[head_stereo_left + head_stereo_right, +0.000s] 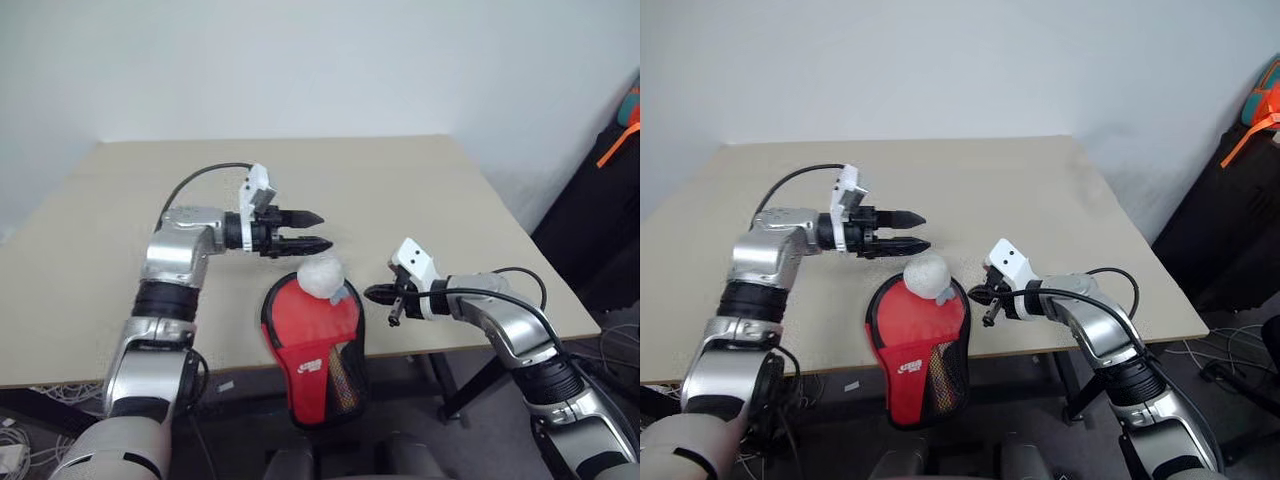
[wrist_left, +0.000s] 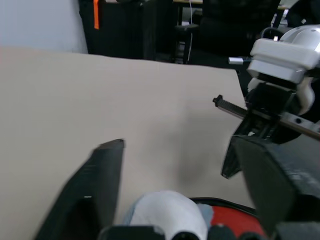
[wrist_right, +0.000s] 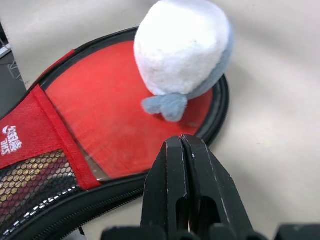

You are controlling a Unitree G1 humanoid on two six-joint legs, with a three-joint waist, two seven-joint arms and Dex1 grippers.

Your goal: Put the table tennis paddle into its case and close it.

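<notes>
The case (image 1: 312,345) overhangs the bench (image 1: 420,200) edge, zipped shut; the parted left hand (image 1: 312,229) should clear the fluffy ball (image 1: 320,275), while the right hand (image 1: 377,294) waits pressed together.

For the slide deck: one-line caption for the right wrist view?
Shut right gripper poised at the edge of the red case, a fluffy grey-white ball resting on top.
</notes>
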